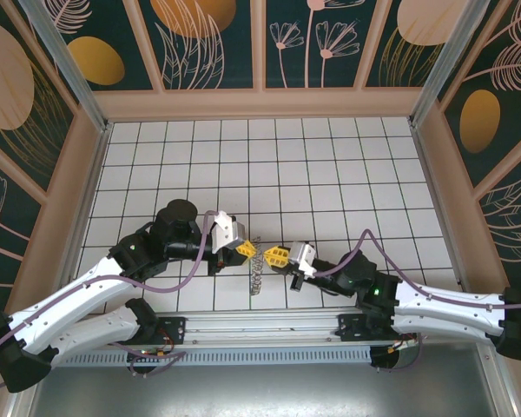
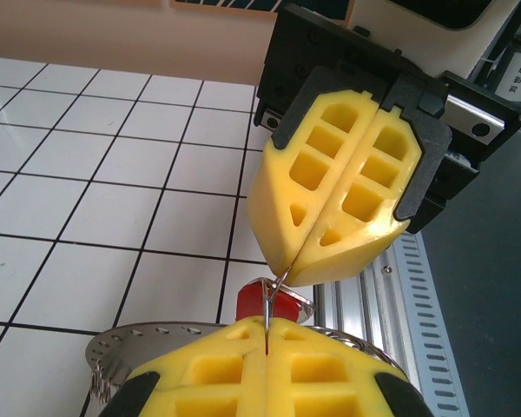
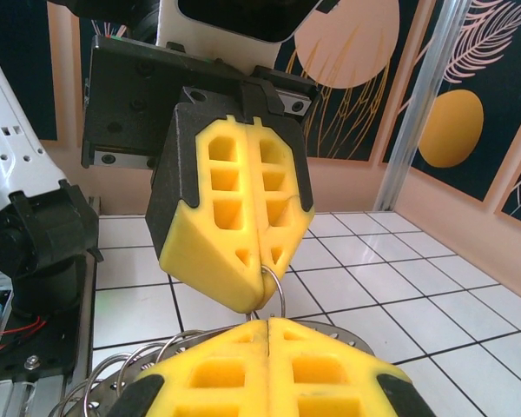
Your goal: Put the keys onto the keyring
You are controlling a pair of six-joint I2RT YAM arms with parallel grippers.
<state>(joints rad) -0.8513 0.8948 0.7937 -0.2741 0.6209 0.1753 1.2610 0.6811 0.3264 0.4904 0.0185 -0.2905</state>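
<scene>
The left gripper (image 1: 242,249) and the right gripper (image 1: 276,254) are held tip to tip high over the white tiled table (image 1: 330,174); both pairs of yellow fingers are pressed together, and a thin grey wire loop (image 2: 267,313) is pinched between the two tips; the tiny red-headed key (image 2: 252,302) is seen in the left wrist view just behind that loop, above the grey toothed metal keyring (image 2: 130,343), which shows below the left fingers; whether the key is threaded on cannot be told.
</scene>
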